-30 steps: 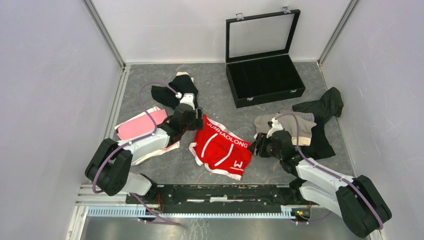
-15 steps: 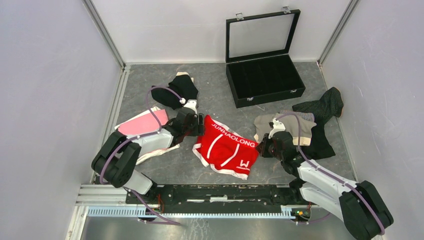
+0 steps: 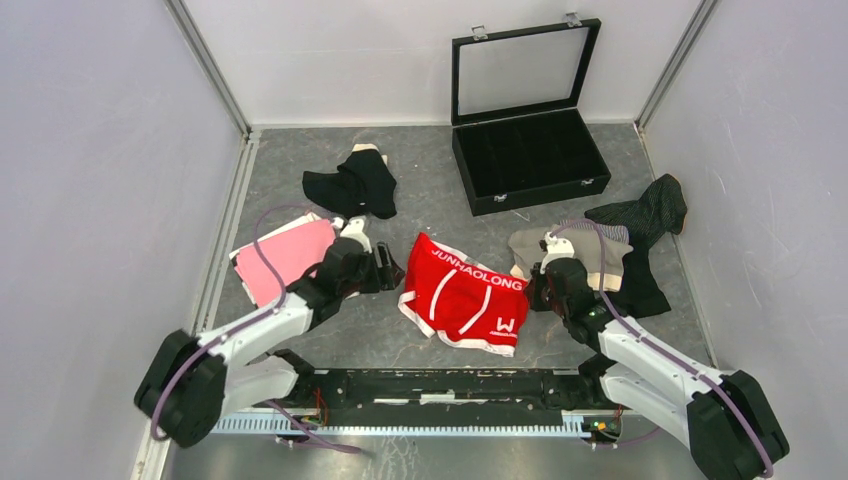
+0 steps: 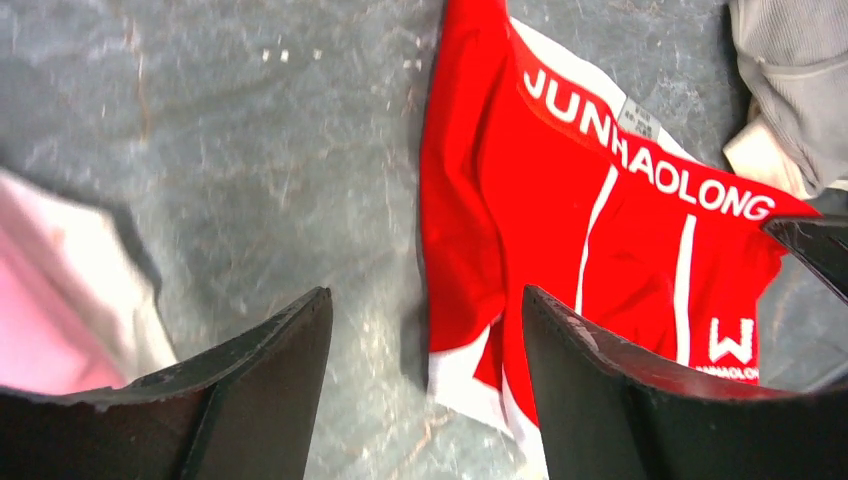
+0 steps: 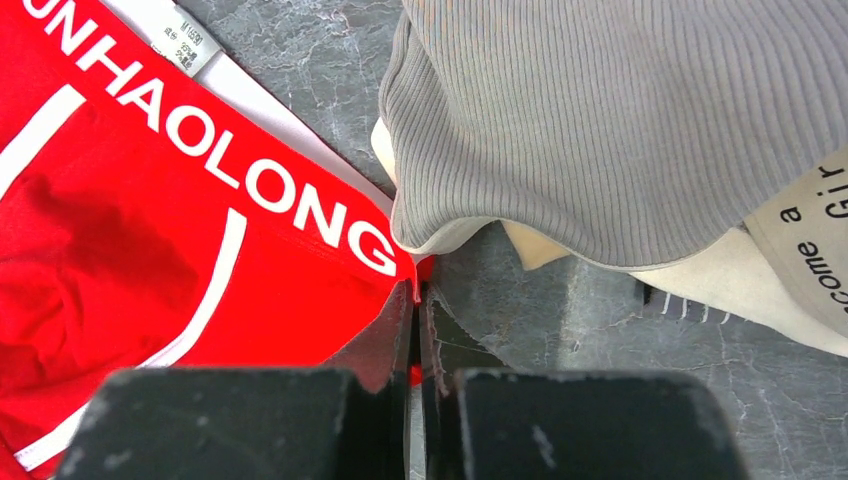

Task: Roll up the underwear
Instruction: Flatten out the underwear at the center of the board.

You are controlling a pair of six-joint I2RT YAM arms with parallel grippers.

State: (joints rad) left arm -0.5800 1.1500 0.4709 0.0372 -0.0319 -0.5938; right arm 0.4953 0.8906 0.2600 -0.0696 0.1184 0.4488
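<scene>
Nearest the near edge of the desk (image 3: 350, 335), the red underwear (image 3: 465, 300) lies about midway along that edge, tilted, with its lettered waistband turned toward the far side. It is mostly spread out. In the left wrist view, though, its left side is folded over on itself.

The right pincer (image 5: 415, 295) is pressed together on the right-hand corner of the waistband, and a sliver of red cloth shows between its fingers. The left pincer (image 4: 425, 300) is spread and holds nothing. It hangs low just beside the garment's folded left edge.

This looks like the laying-out step: the red piece is being squared up and no roll has begun. The next move probably calls for the left pincer to close on the folded left edge or the waistband's left corner. Both arms could then pull the cloth flat before turning one end over.

Further out, a pink garment (image 3: 285, 260) lies toward the left edge. A grey ribbed one (image 3: 585, 250) touches the red waistband's right corner. Beyond these are a black piece (image 3: 352, 185) and, by the right edge, a dark pinstriped one (image 3: 645, 215). The open case (image 3: 530, 150) stands at the far edge.
</scene>
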